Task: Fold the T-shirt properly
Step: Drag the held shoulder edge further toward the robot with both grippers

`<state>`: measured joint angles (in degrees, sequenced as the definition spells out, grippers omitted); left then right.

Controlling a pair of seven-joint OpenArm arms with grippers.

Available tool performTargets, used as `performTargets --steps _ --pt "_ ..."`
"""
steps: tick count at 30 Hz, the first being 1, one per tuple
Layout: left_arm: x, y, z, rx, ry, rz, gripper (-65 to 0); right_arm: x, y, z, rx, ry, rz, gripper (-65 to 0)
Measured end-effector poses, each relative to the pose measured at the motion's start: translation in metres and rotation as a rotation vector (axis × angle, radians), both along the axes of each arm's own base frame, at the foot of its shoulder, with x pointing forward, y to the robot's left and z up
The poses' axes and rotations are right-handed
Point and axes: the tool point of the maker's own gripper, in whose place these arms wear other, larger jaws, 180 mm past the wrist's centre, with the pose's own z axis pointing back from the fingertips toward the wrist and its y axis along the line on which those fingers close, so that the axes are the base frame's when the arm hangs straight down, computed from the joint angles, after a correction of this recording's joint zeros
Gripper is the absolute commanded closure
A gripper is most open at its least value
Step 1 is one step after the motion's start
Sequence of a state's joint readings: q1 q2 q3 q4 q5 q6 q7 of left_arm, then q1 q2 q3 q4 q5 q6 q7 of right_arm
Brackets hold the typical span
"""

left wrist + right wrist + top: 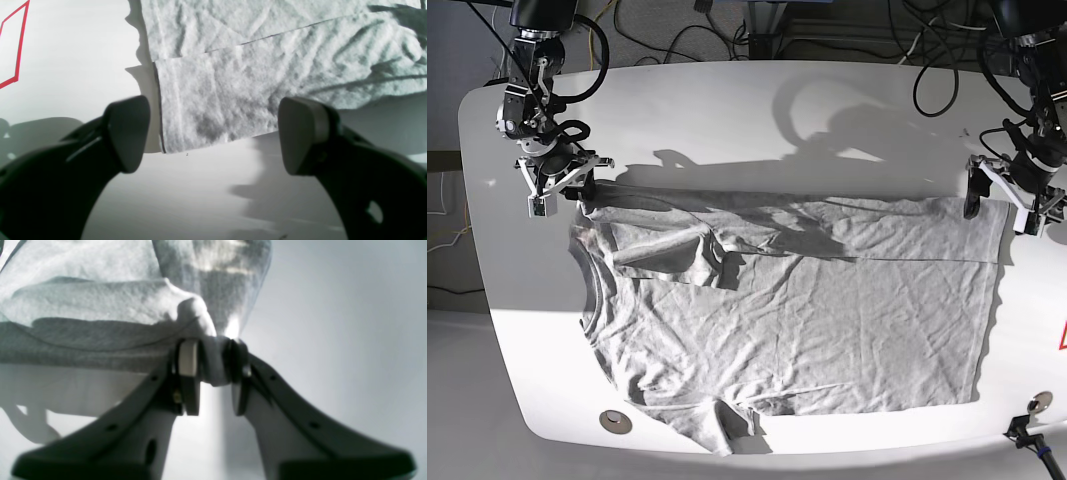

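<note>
The T-shirt lies spread and wrinkled across the middle of the white tabletop, its far strip folded over toward the near side. One sleeve sticks out at the near edge, around 6 o'clock. A small round disc sits on the tabletop near the 7 o'clock corner. At about 10 o'clock, the right end effector is clamped on a bunched corner of the T-shirt, cloth pinched between its pads. At about 2 o'clock, the left end effector stands wide open beside the shirt's far corner, gripping nothing. Cables trail beyond the tabletop's far edge.
</note>
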<state>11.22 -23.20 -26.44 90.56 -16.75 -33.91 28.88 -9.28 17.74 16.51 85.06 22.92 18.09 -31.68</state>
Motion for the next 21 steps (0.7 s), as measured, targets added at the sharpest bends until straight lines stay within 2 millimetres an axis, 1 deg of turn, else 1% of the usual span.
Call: performTargets --steps 1,2,4,6,9,14,19,21 --pt "-0.001 0.007 0.0 -0.001 -0.001 0.02 -57.1 -0.001 0.001 -0.001 0.002 0.002 0.0 -2.4" --pt "-0.002 0.015 -0.001 -0.009 0.0 0.044 -57.1 -0.001 0.003 -0.002 0.011 0.002 -0.004 0.0" --pt "0.002 0.027 -0.005 -0.021 0.005 0.088 -57.1 -0.001 0.01 -0.003 0.028 -0.005 -0.007 0.0" --pt "0.006 0.033 -0.01 -0.036 0.014 0.109 -57.1 -0.001 0.013 -0.004 0.035 -0.005 -0.006 0.0" --pt "0.008 0.035 -0.018 -0.067 0.025 0.124 -57.1 0.0 0.012 -0.003 0.032 -0.007 -0.004 0.0" --pt "0.015 0.05 -0.031 -0.107 0.051 0.177 -57.1 -0.001 0.012 -0.004 0.033 -0.006 -0.006 0.0" --pt "0.016 0.051 -0.042 -0.133 0.076 0.191 -57.1 -0.001 0.012 -0.004 0.032 -0.007 -0.006 0.0" --pt "0.017 0.048 -0.052 -0.157 0.099 0.195 -57.1 -0.001 0.012 -0.004 0.032 -0.006 -0.007 0.0"
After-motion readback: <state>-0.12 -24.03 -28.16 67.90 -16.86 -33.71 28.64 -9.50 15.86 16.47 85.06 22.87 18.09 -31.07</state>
